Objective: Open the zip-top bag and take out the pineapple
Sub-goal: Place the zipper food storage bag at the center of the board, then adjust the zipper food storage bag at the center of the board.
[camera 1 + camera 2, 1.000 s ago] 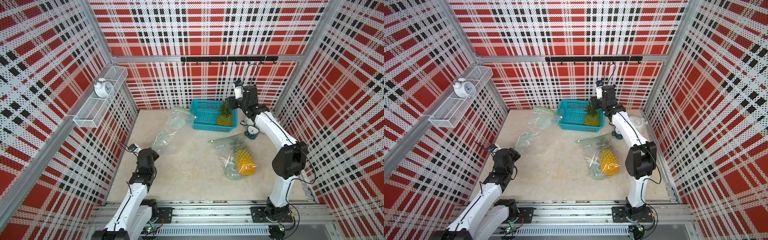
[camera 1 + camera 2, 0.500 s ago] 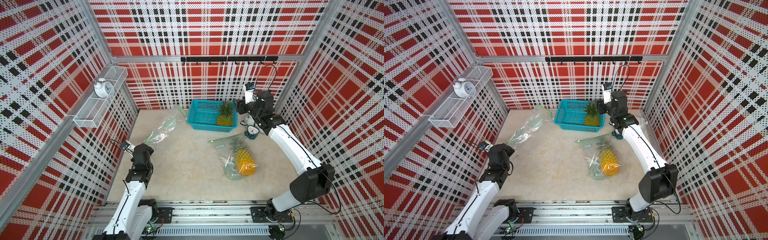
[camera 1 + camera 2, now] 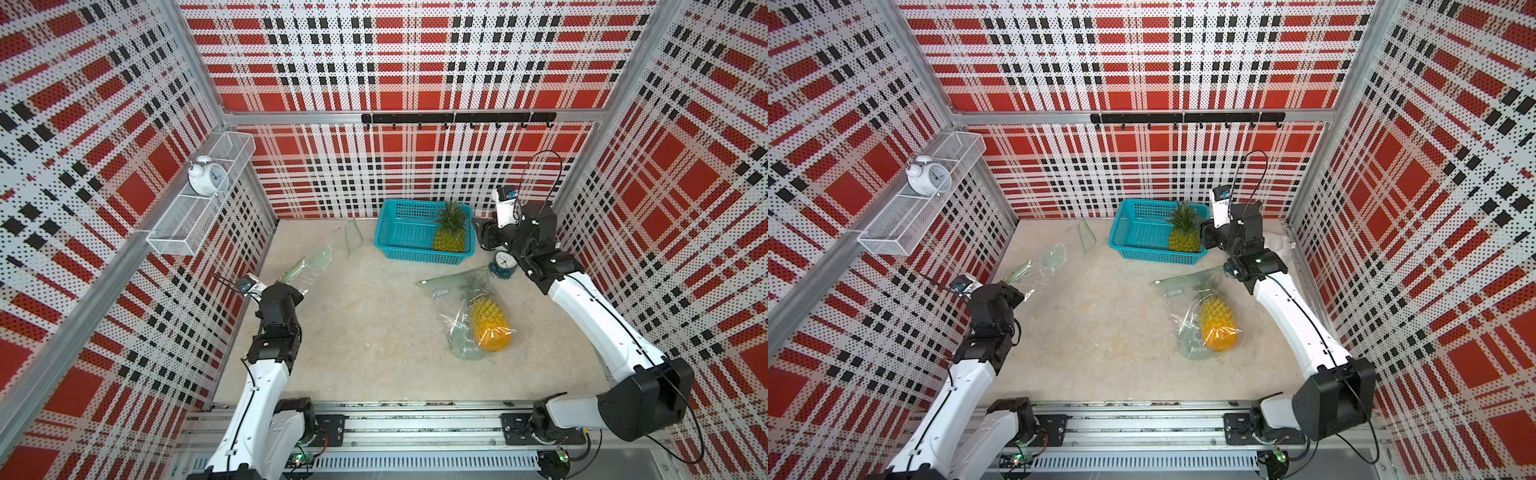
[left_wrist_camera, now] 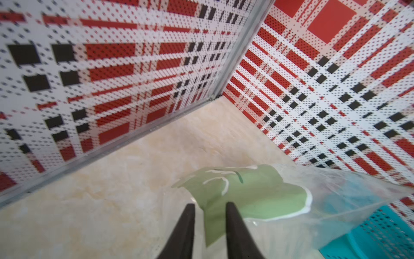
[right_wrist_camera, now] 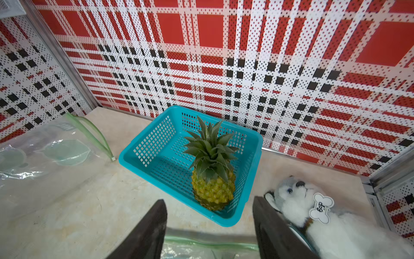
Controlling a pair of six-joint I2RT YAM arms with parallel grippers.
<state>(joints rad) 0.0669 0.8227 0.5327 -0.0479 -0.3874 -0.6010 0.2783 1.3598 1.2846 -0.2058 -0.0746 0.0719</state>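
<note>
The right gripper (image 5: 208,199) now sits back from the basket (image 3: 399,232), jaws wide and empty. The left gripper (image 4: 209,204), shut before, parts its jaws at an empty bag (image 3: 309,268). The pineapple (image 3: 489,322) lies inside the zip-top bag (image 3: 457,328), right of the bench's (image 3: 374,332) middle.

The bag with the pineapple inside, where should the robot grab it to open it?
Probably the green zip strip at the far end of the bag, coming down from above on the basket side. The strip lies flat and clear beyond the crown, while the pineapple body weighs down the near end.
</note>
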